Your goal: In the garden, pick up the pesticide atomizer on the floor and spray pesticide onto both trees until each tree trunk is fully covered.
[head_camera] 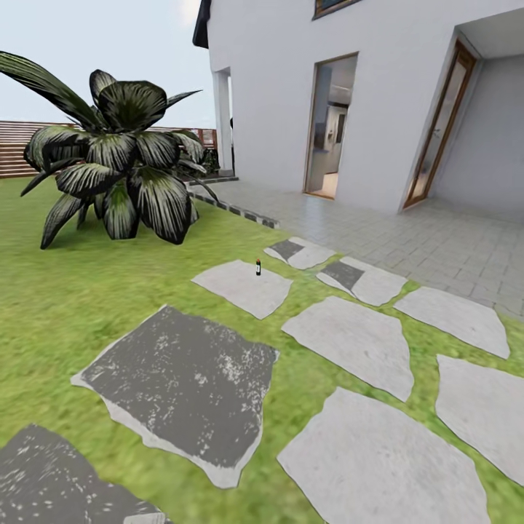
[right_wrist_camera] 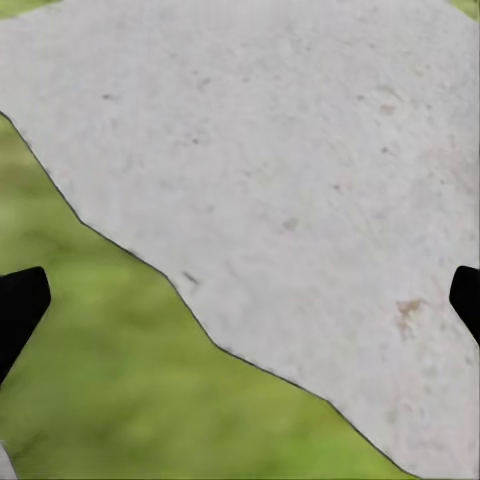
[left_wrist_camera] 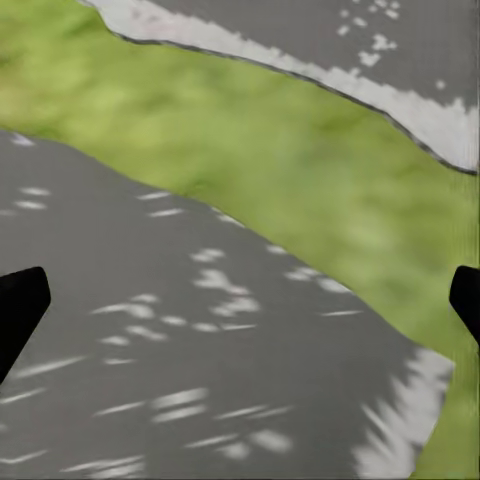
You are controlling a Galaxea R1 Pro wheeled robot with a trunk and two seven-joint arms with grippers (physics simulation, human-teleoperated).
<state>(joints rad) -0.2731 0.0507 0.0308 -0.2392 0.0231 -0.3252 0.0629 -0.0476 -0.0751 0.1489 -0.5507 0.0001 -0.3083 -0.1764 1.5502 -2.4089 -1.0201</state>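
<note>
Ahead, I see small dark spray bottle [head_camera: 257, 267] upright on pale paving stone [head_camera: 244, 287], well apart from me, across lawn [head_camera: 65, 306]. Big dark-leaved plant [head_camera: 120, 164] stands on grass to its left, wooden fence [head_camera: 14, 149] behind, white house [head_camera: 349, 87] to right. My left gripper [left_wrist_camera: 240, 300] spread wide, holding nothing, over dark grey slab [left_wrist_camera: 150, 350]. My right gripper [right_wrist_camera: 240, 300] also spread, over pale slab [right_wrist_camera: 300, 150] edge and grass.
</note>
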